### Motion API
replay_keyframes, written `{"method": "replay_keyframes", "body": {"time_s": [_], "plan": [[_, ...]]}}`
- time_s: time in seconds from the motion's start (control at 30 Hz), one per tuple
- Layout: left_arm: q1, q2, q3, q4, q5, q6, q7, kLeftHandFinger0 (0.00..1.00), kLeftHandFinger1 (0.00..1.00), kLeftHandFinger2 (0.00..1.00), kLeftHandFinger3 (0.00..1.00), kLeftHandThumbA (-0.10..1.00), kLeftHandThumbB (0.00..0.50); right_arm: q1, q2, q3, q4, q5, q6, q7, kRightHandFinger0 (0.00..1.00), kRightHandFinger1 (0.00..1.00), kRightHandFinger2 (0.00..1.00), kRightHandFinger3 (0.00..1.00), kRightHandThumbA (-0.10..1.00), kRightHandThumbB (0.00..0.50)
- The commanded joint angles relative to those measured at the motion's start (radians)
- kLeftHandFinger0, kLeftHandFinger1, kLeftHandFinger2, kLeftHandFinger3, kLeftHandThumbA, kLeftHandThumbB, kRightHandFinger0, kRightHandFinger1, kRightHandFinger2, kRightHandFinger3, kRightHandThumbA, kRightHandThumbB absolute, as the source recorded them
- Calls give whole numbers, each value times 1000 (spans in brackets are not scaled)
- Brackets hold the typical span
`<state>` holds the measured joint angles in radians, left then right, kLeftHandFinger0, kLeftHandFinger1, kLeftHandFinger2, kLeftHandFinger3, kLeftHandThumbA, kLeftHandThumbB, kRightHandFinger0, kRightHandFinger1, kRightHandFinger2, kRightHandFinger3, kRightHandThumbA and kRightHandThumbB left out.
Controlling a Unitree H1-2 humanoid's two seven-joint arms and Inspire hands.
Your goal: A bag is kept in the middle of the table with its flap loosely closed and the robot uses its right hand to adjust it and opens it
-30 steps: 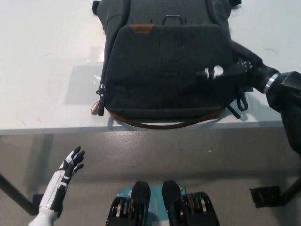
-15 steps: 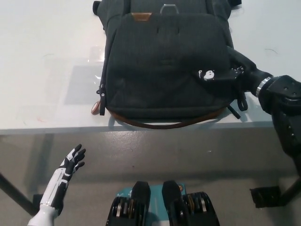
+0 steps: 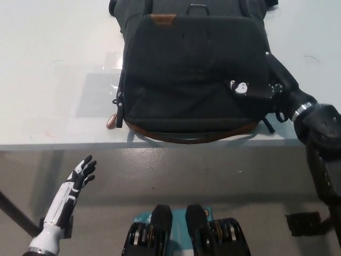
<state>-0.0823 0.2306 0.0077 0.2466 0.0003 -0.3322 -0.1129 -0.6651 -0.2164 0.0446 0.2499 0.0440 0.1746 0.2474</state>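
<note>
Resting flat on counter (image 3: 53,64), centre to far side, bag (image 3: 192,69) lay with flap (image 3: 194,48) closed, not yet lifted. Right hand (image 3: 261,88) lay on flap's near-right corner, likely to shift it; fingers dark against fabric, grip could not be told. Left hand (image 3: 72,189) idle below counter edge, near left, fingers spread, holding nothing.

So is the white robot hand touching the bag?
No, the left robot hand hangs open below the table edge, clear of the bag.
</note>
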Motion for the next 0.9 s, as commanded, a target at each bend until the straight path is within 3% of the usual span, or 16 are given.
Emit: {"method": "replay_keyframes", "body": {"time_s": [0.0,0.13,0.27,0.3,0.33,0.37,0.4,0.43,0.47,0.5,0.53,0.57,0.6,0.67,0.87], "plan": [[-21,25,2,-17,3,-29,-16,1000,1000,1000,1000,1000,500,43,-21,-36,-208,-97,-135,-106,32,434,743,782,-100,88],[-27,26,4,-7,6,-39,-14,1000,1000,1000,1000,1000,500,136,-30,-13,-375,-150,-183,-87,61,469,751,761,-100,105],[-27,27,4,-8,12,-33,-10,1000,1000,1000,1000,1000,500,218,-40,3,-473,-140,-225,-40,111,511,817,810,-100,113],[-28,27,4,-6,11,-35,-11,1000,1000,1000,1000,1000,500,237,-43,5,-482,-148,-237,-41,186,571,870,858,-100,137],[-29,27,4,-5,9,-33,-12,1000,1000,1000,1000,1000,500,259,-51,8,-501,-152,-239,-34,344,675,905,889,-81,176],[-28,26,4,-5,8,-33,-12,1000,1000,1000,1000,1000,500,276,-56,5,-509,-115,-238,-13,525,771,912,886,67,201],[-30,26,4,-3,11,-34,-11,1000,1000,1000,1000,1000,500,289,-68,5,-514,-81,-229,14,712,964,1000,1000,266,278],[-32,26,4,-2,12,-35,-10,1000,1000,1000,1000,1000,500,296,-77,7,-517,-57,-220,34,930,1000,1000,1000,431,302],[-35,27,5,1,9,-36,-11,1000,1000,1000,1000,1000,500,304,-91,11,-518,-17,-207,67,1000,1000,1000,1000,574,370],[-35,27,6,3,6,-37,-13,1000,1000,1000,1000,1000,500,312,-103,14,-518,21,-199,96,1000,1000,1000,1000,605,386],[-36,26,5,5,9,-41,-11,1000,1000,1000,1000,1000,499,329,-136,28,-524,29,-185,131,1000,1000,1000,1000,796,454],[-38,27,5,6,10,-41,-11,1000,1000,1000,1000,1000,500,332,-143,32,-525,30,-182,136,1000,1000,1000,1000,824,466],[-41,28,4,8,11,-42,-12,1000,1000,1000,1000,1000,500,340,-163,37,-512,71,-184,169,1000,1000,1000,1000,921,495],[-44,29,4,6,10,-41,-13,1000,1000,1000,1000,1000,500,347,-181,43,-500,99,-182,193,1000,1000,1000,1000,1000,500],[-60,31,6,10,9,-35,-11,1000,1000,1000,1000,1000,500,358,-206,49,-479,149,-162,233,1000,1000,1000,1000,1000,500]]}}
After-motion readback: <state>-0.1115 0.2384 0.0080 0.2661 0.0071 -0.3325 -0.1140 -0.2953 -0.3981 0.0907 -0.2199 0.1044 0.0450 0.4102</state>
